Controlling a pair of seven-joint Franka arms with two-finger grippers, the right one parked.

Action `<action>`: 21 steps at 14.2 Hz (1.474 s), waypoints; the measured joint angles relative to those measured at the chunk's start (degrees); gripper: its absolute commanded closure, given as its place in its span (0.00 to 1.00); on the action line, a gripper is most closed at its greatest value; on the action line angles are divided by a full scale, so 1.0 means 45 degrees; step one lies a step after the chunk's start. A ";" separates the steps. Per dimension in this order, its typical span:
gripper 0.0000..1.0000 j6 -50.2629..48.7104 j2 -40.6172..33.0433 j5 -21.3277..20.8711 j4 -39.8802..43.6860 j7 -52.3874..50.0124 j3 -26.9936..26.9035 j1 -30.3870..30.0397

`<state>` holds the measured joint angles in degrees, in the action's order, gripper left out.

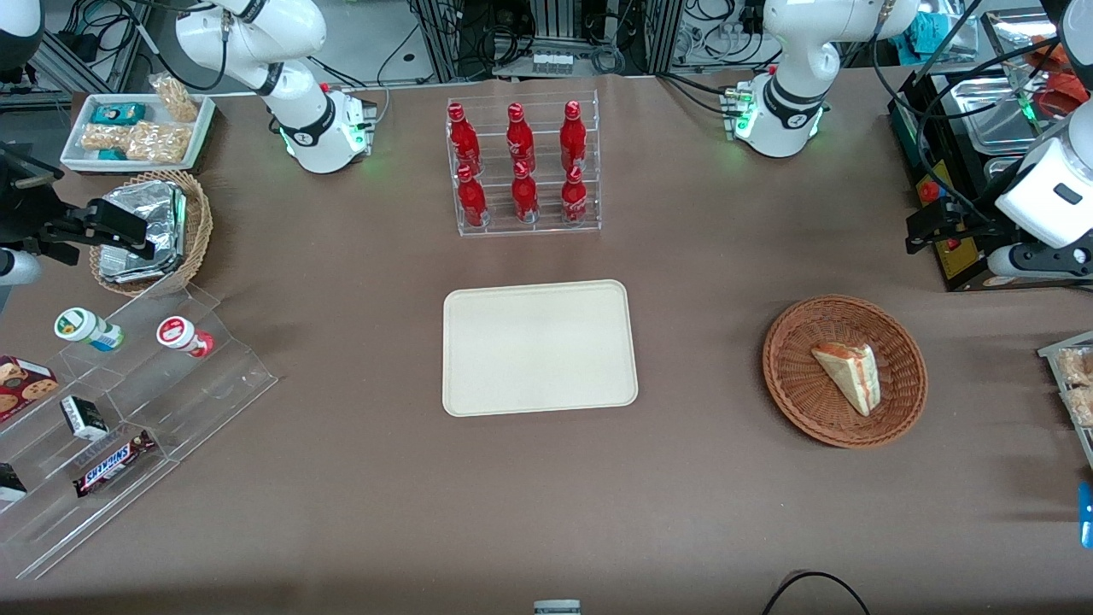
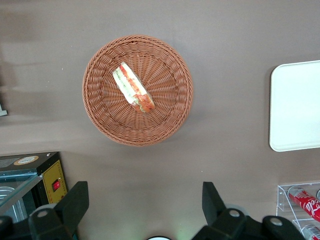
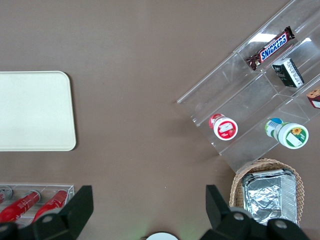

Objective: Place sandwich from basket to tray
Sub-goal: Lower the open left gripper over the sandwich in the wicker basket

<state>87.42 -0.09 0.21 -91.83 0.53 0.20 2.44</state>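
Wedge-shaped white-bread sandwich (image 1: pixel 848 374) lies in reddish-brown woven wicker basket (image 1: pixel 790 389), at my 3 o'clock from cream rectangular tray (image 1: pixel 539 347). Gripper (image 2: pixel 145 200) hangs above counter (image 1: pixel 546 512), fingers spread wide, holding nothing.

Lab: robot arms, cable-strewn racks
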 measured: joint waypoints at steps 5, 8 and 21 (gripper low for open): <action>0.00 0.0000 -0.0005 0.0000 0.0016 0.0000 0.0000 0.0000; 0.00 -0.0004 -0.0005 0.0000 0.0017 0.0000 -0.0001 0.0000; 0.00 0.3276 0.0526 0.0001 -0.3263 -0.0081 -0.0062 -0.0810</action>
<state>102.16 2.27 0.21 -106.51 0.17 -0.08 -1.21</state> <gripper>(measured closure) 0.000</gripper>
